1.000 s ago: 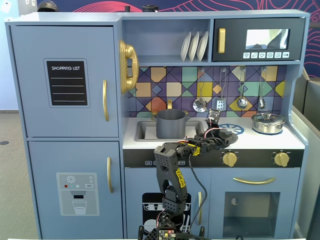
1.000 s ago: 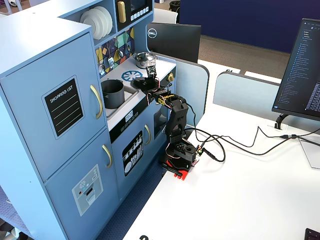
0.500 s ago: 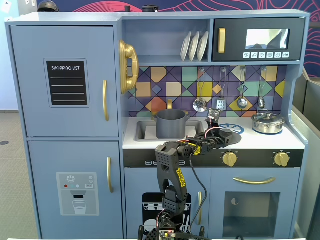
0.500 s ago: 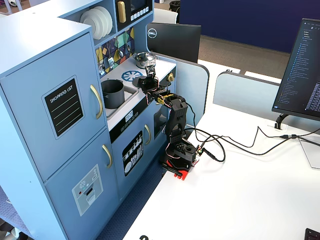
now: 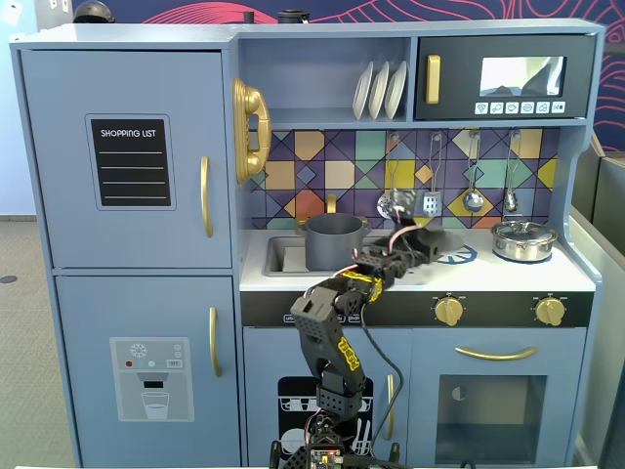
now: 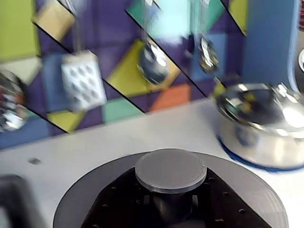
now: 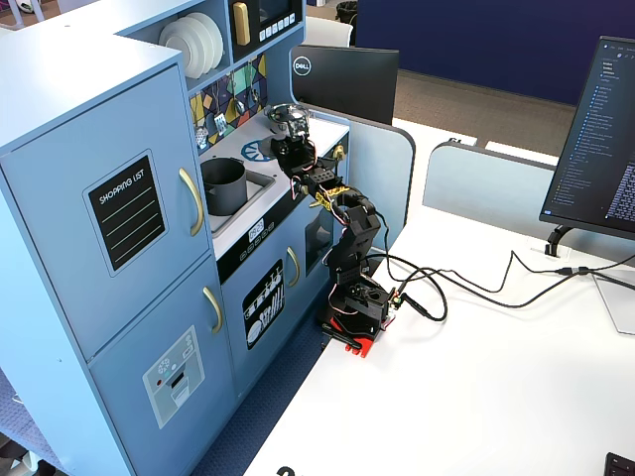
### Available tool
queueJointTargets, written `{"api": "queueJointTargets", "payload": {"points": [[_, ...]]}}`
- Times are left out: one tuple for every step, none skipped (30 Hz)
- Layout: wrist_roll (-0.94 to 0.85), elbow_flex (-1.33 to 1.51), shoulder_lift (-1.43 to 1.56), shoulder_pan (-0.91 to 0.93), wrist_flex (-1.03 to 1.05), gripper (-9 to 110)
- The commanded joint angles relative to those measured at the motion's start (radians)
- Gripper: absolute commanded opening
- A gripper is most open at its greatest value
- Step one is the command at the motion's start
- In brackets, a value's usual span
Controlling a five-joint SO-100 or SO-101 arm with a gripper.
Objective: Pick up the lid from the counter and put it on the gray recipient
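The dark gray lid fills the bottom of the wrist view, its round knob in the middle. My gripper is shut on the knob's stem, with black fingers on both sides under the knob. In a fixed view the lid sits at my gripper, low over the white counter and the blue burner print. The gray recipient stands in the sink, left of the gripper, open on top. It also shows in another fixed view, with the gripper beyond it.
A shiny steel pot with its lid stands at the counter's right end, close on the right in the wrist view. Utensils hang on the tiled back wall. A gold faucet rises behind the sink.
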Motion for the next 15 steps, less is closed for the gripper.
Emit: {"api": "queueJointTargets", "payload": {"points": [[0.015,-0.143,0.123,-0.052,0.097,0],[0.015,-0.158,0.133,-0.069,0.114,0],[0.017,-0.17,0.144,-0.086,0.129,0],[0.017,-0.184,0.155,-0.106,0.144,0],[0.015,-0.195,0.164,-0.123,0.16,0],[0.018,-0.207,0.172,-0.143,0.173,0],[0.021,-0.218,0.178,-0.163,0.187,0],[0.025,-0.229,0.184,-0.183,0.204,0],[0.029,-0.238,0.189,-0.202,0.221,0],[0.038,-0.245,0.195,-0.225,0.238,0],[0.046,-0.252,0.199,-0.247,0.253,0],[0.06,-0.253,0.204,-0.267,0.262,0],[0.069,-0.252,0.207,-0.285,0.272,0],[0.078,-0.247,0.21,-0.302,0.278,0],[0.089,-0.244,0.212,-0.319,0.287,0]]}}
